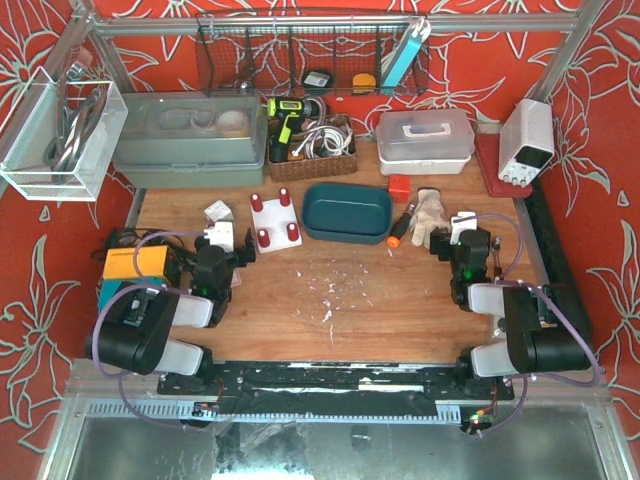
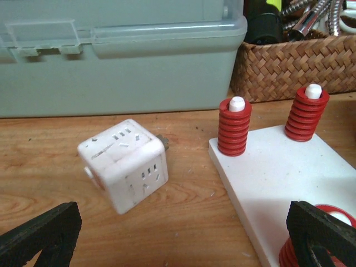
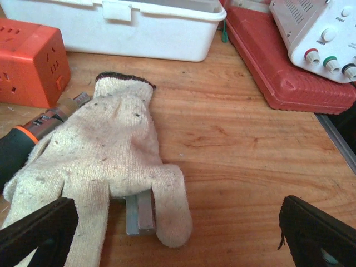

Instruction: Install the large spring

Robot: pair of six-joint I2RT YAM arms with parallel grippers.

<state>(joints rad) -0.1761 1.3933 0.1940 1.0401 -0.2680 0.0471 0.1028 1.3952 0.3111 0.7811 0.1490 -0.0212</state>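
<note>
A white peg board (image 1: pixel 273 214) lies at the back left of the table, and several red springs stand on its pegs. In the left wrist view two of them (image 2: pixel 234 127) (image 2: pixel 307 113) sit on the board's (image 2: pixel 278 172) far pegs. A third (image 2: pixel 295 253) shows at the bottom right, partly behind my finger. Which one is the large spring I cannot tell. My left gripper (image 1: pixel 222 252) (image 2: pixel 181 239) is open just short of the board's left edge, over bare wood. On the right side of the table my right gripper (image 1: pixel 456 240) (image 3: pixel 178 239) is open, with nothing between its fingers.
A white socket cube (image 2: pixel 123 164) lies left of the board. A teal tray (image 1: pixel 347 212) sits at mid-back. A work glove (image 3: pixel 100 150) covers part of a metal piece (image 3: pixel 139 214) and lies next to a screwdriver (image 1: pixel 400 228), beside an orange cube (image 3: pixel 30 64). Bins, a basket (image 1: pixel 312 150) and a power supply (image 1: pixel 527 140) line the back.
</note>
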